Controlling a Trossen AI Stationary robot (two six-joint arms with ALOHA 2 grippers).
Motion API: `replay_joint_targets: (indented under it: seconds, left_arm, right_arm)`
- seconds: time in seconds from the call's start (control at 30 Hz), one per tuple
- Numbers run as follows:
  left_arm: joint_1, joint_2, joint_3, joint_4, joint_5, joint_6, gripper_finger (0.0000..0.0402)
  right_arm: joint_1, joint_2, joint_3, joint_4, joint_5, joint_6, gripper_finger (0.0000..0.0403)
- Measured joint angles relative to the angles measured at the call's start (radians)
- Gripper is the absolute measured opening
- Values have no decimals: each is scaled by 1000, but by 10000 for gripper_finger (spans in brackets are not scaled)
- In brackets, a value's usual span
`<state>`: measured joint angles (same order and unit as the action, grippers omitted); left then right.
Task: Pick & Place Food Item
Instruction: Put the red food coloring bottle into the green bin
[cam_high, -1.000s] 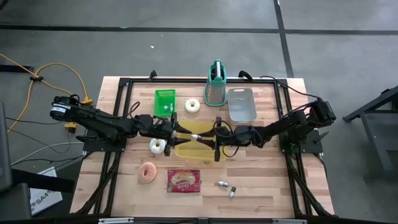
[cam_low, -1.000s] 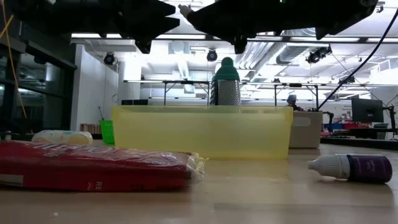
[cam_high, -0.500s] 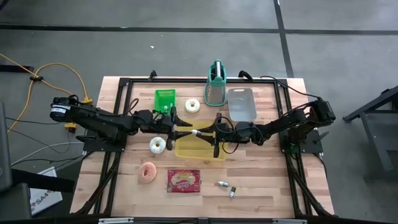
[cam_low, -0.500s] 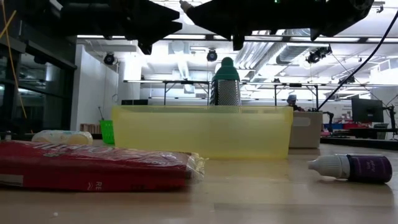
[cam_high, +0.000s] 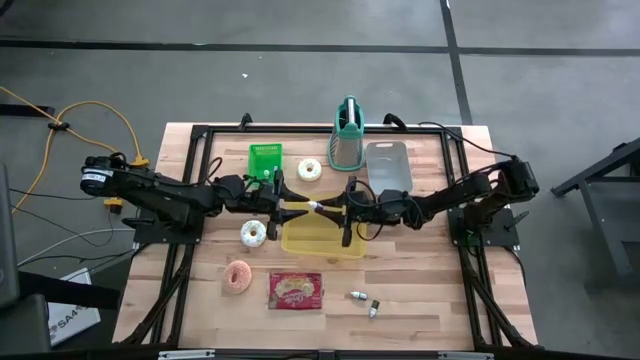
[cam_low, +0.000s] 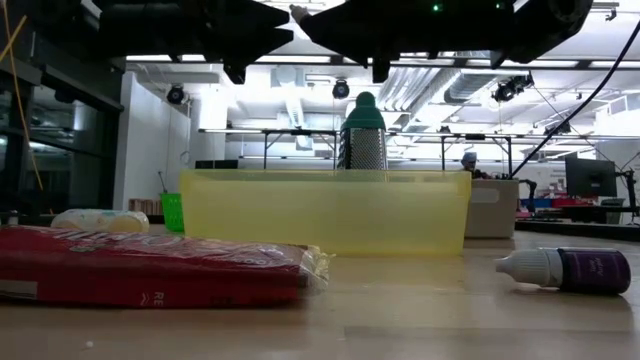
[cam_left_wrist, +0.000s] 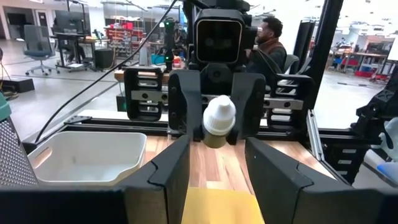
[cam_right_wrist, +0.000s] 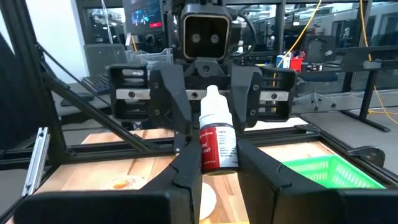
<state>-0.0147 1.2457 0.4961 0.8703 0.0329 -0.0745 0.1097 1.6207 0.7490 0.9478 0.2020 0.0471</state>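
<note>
The right gripper (cam_high: 330, 207) pinches a small bottle (cam_right_wrist: 217, 144) level above the yellow bin (cam_high: 322, 240), cap toward the left gripper (cam_left_wrist: 216, 163), whose fingers stand spread around it; a premature release likely drops it

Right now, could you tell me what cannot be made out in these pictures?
Whether the left hand touches the bottle: too small in the high view.
Label print on the bottle: blurred, right wrist view.
Yellow bin floor: low view, its own wall hides it.
Grater base: low view, behind the bin.
</note>
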Motion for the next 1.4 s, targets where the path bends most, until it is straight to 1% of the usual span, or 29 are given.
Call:
replay_joint_targets:
  seconds: [0.23, 0.47, 0.57, 1.03, 1.4]
  left_arm:
    - [0, 12, 20, 7, 1, 0, 150]
    - [0, 102, 87, 5, 2, 28, 151]
    - [0, 114, 104, 5, 3, 45, 151]
    - [0, 72, 108, 11, -1, 60, 151]
    - [0, 70, 108, -2, -1, 51, 150]
  right_arm:
    - [-2, 0, 0, 8, 1, -10, 75]
    - [-2, 0, 0, 15, 5, -11, 75]
    - [-1, -1, 0, 14, 9, -11, 75]
    - [-1, 0, 0, 4, 8, -26, 75]
    - [-1, 0, 0, 16, 8, -26, 75]
